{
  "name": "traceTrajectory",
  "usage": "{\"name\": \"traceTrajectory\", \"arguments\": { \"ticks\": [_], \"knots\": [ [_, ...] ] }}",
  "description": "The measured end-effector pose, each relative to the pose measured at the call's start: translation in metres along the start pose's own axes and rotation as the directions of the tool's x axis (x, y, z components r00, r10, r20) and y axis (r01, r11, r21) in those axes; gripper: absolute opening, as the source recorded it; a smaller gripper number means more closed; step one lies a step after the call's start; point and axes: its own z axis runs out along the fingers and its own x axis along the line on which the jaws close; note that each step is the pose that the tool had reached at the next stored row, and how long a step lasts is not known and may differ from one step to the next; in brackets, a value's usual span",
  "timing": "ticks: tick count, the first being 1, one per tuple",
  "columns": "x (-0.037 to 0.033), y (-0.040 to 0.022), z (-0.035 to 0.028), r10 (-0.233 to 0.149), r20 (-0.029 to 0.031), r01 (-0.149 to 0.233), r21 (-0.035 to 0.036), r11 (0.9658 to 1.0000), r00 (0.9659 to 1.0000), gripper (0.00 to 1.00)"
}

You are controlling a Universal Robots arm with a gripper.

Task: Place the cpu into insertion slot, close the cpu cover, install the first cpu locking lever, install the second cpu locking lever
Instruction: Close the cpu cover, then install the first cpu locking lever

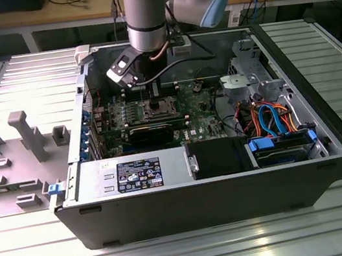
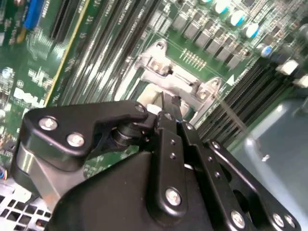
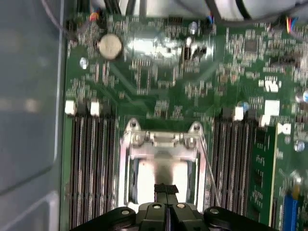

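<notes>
While pressed together at lower centre, hovers empty over seemingly lowered cpu cover (image 3: 161,140); cpu (image 3: 144,178) apparently seated, locking lever (image 3: 210,168) unlatched.

Exterior view looks down on the whole PC case (image 1: 191,210) from further back; both wrist views sit close over the same insertion slot (image 3: 161,144) (image 2: 178,79).

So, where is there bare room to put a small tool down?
The ribbed grey metal table is bare along the open black computer case's front wall, and beyond its side on the exterior view's right. Crowded: the grey tray of blocks on the exterior view's left, and inside the case, where the black end effector hangs over the green circuit board.
</notes>
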Motion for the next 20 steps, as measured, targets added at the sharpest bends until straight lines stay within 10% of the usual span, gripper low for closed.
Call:
{"name": "traceTrajectory", "arguments": {
  "ticks": [3,20],
  "knots": [
    [0.0000,0.0097,0.0000,0.000,0.0000,0.000,0.0002,1.0000,1.0000,0.11],
    [0.0017,0.0123,-0.0039,0.000,0.0011,0.000,0.0002,1.0000,1.0000,0.11]
  ]
}}
